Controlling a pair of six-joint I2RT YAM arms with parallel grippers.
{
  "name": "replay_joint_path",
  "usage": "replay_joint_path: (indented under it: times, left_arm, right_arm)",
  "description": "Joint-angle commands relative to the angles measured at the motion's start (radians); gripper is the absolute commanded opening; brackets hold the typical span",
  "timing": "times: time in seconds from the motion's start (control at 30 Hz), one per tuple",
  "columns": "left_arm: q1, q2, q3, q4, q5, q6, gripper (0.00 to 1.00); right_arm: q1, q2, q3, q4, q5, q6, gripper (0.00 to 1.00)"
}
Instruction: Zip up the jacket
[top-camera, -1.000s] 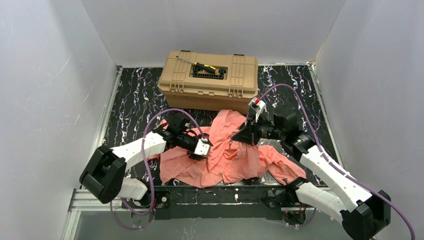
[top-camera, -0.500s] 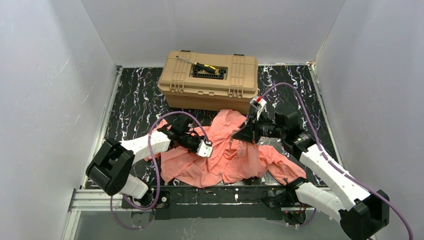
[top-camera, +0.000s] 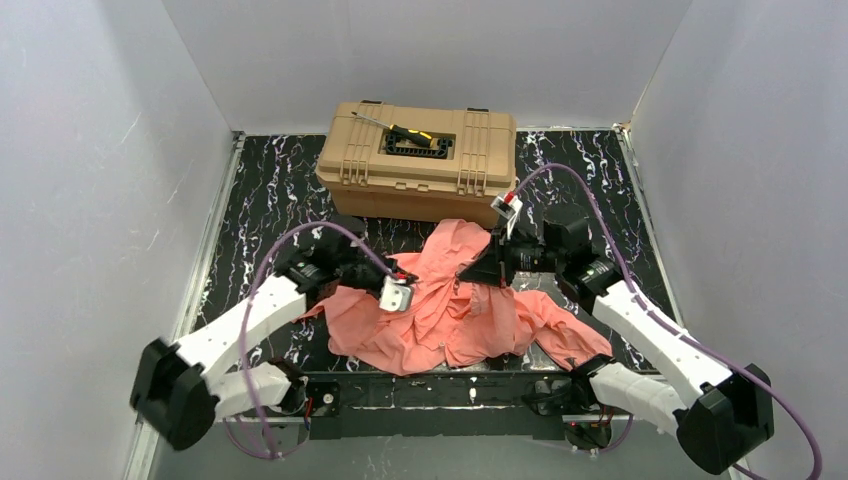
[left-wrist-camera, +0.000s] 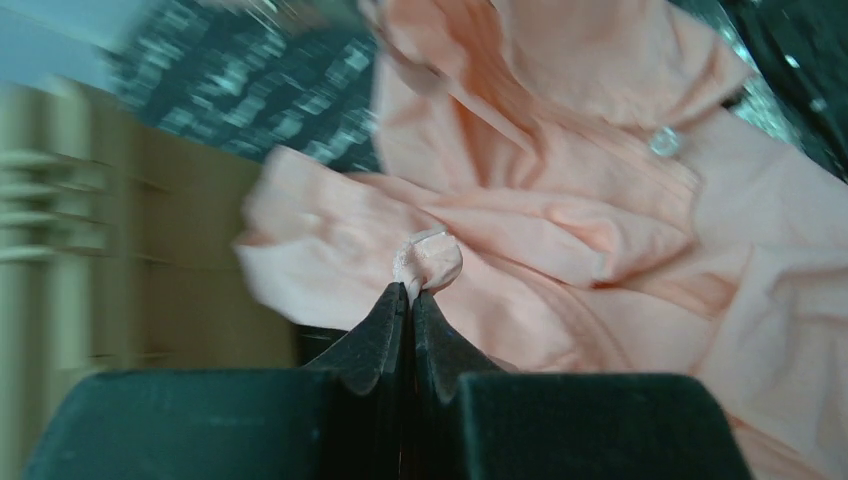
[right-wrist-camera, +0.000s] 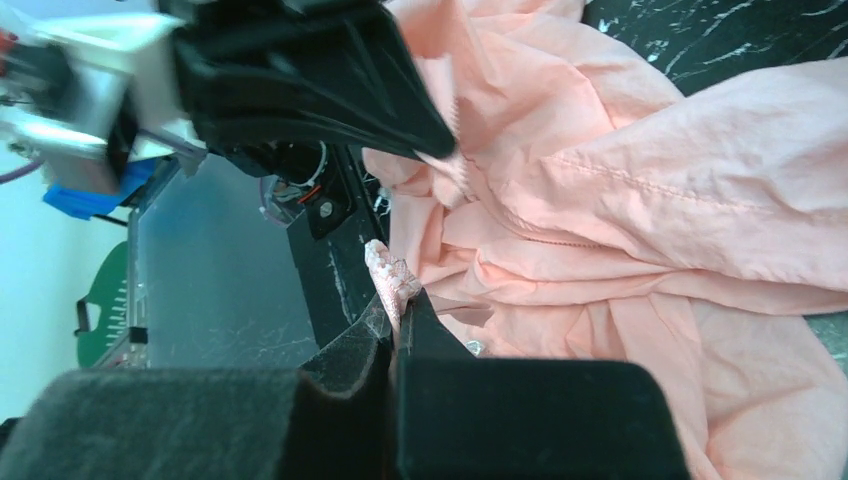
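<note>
A tan plastic toolbox (top-camera: 420, 160) stands closed at the far middle of the black, white-veined tabletop (top-camera: 270, 210); a screwdriver (top-camera: 405, 130) with a black-and-yellow grip lies diagonally on its lid, across the black carry handle (top-camera: 415, 148); plain white walls (top-camera: 100, 150) enclose the table on three sides.

Thin matt pink cloth jacket (top-camera: 450, 320), moulded tan plastic toolbox (top-camera: 420, 178), glossy black marbled tabletop (top-camera: 265, 200)

White-shelled left arm (top-camera: 250, 315) and right arm (top-camera: 650, 332), black joints, purple cables (top-camera: 322, 227), black wedge-shaped tool fingers (left-wrist-camera: 375, 330).
</note>
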Motion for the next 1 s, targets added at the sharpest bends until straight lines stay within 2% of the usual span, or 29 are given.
replay_joint_path:
  times: [0.0, 0.13, 0.33, 0.53, 0.63, 0.83, 0.97]
  left_arm:
    - [0.004, -0.209, 0.052, 0.036, 0.101, -0.055, 0.00]
    - [0.004, -0.323, 0.052, 0.125, 0.125, -0.014, 0.00]
    - [0.003, -0.382, 0.106, 0.149, 0.117, -0.018, 0.00]
    - [0.003, -0.384, 0.103, 0.209, 0.121, 0.146, 0.00]
    - [0.003, -0.382, 0.112, 0.231, 0.136, 0.182, 0.00]
    - [0.003, -0.390, 0.129, 0.165, 0.183, 0.321, 0.00]
    - [0.003, -0.393, 0.133, 0.170, 0.183, 0.340, 0.00]
  right_arm:
    - [-0.004, 0.042, 0.084, 0.116, -0.129, 0.077, 0.01]
    - [-0.003, 0.098, 0.127, 0.212, -0.238, 0.197, 0.01]
    - [0.004, 0.107, 0.179, 0.295, -0.254, 0.284, 0.01]
    - [0.023, 0.127, 0.213, 0.367, -0.244, 0.318, 0.01]
    - [0.047, 0.154, 0.231, 0.365, -0.258, 0.317, 0.01]
    - [0.091, 0.200, 0.255, 0.314, -0.309, 0.270, 0.01]
    - [0.115, 0.209, 0.259, 0.282, -0.344, 0.239, 0.01]
